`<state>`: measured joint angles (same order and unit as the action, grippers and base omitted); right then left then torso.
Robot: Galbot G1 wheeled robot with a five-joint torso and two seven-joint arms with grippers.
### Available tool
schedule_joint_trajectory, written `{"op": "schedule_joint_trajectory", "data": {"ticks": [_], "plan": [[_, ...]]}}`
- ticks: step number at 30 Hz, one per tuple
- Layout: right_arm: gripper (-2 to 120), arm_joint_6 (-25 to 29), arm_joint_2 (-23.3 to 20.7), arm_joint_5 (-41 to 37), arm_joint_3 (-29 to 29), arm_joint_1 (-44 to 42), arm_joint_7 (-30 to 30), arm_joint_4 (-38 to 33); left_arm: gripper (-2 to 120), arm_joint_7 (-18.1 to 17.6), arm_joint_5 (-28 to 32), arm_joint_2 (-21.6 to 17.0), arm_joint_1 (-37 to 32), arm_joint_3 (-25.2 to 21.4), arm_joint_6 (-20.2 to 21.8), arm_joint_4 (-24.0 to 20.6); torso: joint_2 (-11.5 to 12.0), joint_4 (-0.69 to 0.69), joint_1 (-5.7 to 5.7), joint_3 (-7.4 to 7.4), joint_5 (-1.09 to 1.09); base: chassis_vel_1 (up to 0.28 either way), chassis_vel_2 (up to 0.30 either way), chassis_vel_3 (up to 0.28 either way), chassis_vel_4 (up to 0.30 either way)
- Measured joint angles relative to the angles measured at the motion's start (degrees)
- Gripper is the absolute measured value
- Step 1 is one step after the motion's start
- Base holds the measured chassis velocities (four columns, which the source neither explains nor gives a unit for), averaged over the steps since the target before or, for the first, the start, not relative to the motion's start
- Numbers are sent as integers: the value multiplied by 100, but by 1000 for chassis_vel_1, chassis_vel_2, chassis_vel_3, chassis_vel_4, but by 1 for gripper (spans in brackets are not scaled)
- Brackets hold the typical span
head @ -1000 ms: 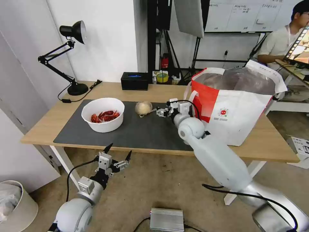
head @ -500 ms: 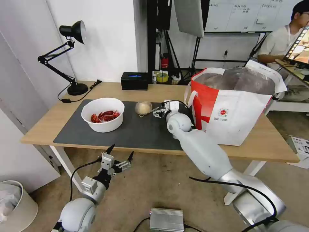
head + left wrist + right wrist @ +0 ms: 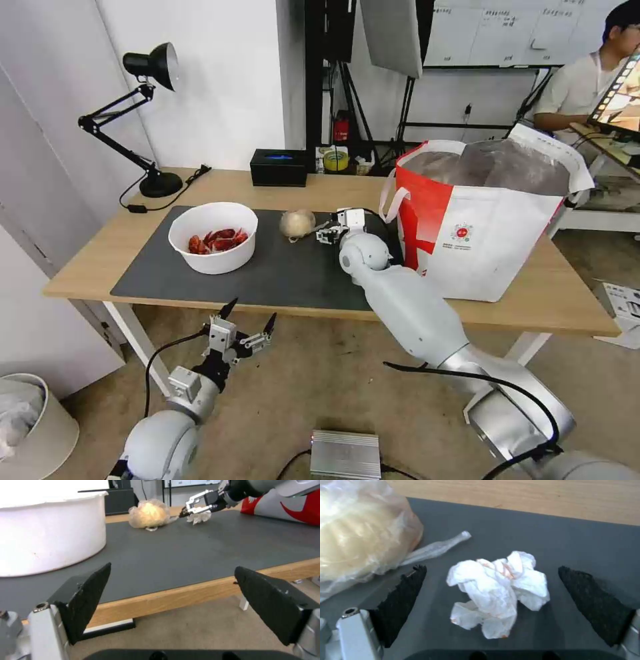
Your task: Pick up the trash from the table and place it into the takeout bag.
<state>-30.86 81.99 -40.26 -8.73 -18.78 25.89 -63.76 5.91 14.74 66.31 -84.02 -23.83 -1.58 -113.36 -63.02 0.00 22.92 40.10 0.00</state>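
Light-wood table (image 3: 347,190) with a dark grey mat (image 3: 280,273), set against a white wall; black desk lamp (image 3: 143,100) at far left, black tissue box (image 3: 279,167) at the far edge. White bowl of crayfish shells (image 3: 213,237) sits on the mat's left part. Plastic-wrapped beige bundle (image 3: 297,223) lies mid-mat. Takeout bag (image 3: 487,213) stands open at right, foil lining visible.

Right gripper (image 3: 327,233) is reached over the mat between bundle and bag. In its wrist view, crumpled tissue (image 3: 498,592) is seen lying on the mat, bracketed by both fingers (image 3: 403,595), which are spread wide and not touching it. The bundle's twisted plastic tail lies just beside one finger.

Left gripper (image 3: 243,327) is held low, near of the table edge, fingers apart, holding nothing.

Judged step: grasping the tissue. For a clean pick, the tissue should be kept centred, the fingers lowered close to the mat, and the plastic tail kept out of the closure.
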Motion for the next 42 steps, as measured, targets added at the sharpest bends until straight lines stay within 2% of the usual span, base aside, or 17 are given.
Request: {"op": "schedule_joint_trajectory", "data": {"ticks": [9,13,16,17,20,21,24,26,29,30,33,34,37,39,42], "plan": [[100,-26,5,12,14,13,-2,116,100,1,-8,21,29,38,-5,23,0,0,0,0,0,0,0,0,0],[92,-47,-6,4,37,13,-10,146,100,2,-24,36,36,77,-11,39,0,0,0,0,0,0,0,0,0],[80,-55,-15,-8,51,2,-16,147,100,2,-37,39,37,104,-16,42,0,0,0,0,0,0,0,0,0],[80,-55,-15,-8,51,2,-16,147,100,2,-37,39,37,104,-16,42,0,0,0,0,0,0,0,0,0],[63,-56,-33,-16,61,-29,-22,133,100,2,-40,40,38,115,-18,41,0,1,0,-1,1,0,0,0,0],[63,-56,-33,-16,61,-29,-22,133,100,2,-40,40,38,115,-18,41,0,1,0,-1,1,0,0,0,0],[51,-58,-53,-29,63,-58,-21,95,100,1,-42,40,34,118,-19,31,0,2,-1,-1,1,0,0,0,0],[48,-58,-60,-36,64,-70,-18,78,100,1,-44,40,31,120,-19,27,0,2,0,-1,1,0,0,0,0],[30,-41,-123,-182,55,-139,-15,-91,100,1,-58,41,14,131,-19,2,0,-1,0,0,0,0,0,0,0],[30,-41,-123,-182,55,-139,-15,-91,100,1,-58,41,14,131,-19,2,0,-1,0,0,0,0,0,0,0],[17,31,-196,-241,30,-207,-77,-285,100,0,-68,42,-5,136,-19,-17,0,-1,0,1,0,0,0,0,0],[17,31,-196,-241,30,-207,-77,-285,100,0,-68,42,-5,136,-19,-17,0,-1,0,1,0,0,0,0,0],[2,85,-334,-271,1,-304,-129,-620,100,0,-74,47,-31,132,-30,-38,0,0,0,1,0,0,0,0,0],[0,104,-407,-308,-22,-346,-157,-765,100,0,-75,49,-39,129,-41,-41,0,0,0,1,1,0,0,0,0],[0,157,-688,-471,-84,-498,-280,-1339,100,-3,-82,57,-58,117,-88,-48,0,-1,0,1,1,0,0,0,0]]}}
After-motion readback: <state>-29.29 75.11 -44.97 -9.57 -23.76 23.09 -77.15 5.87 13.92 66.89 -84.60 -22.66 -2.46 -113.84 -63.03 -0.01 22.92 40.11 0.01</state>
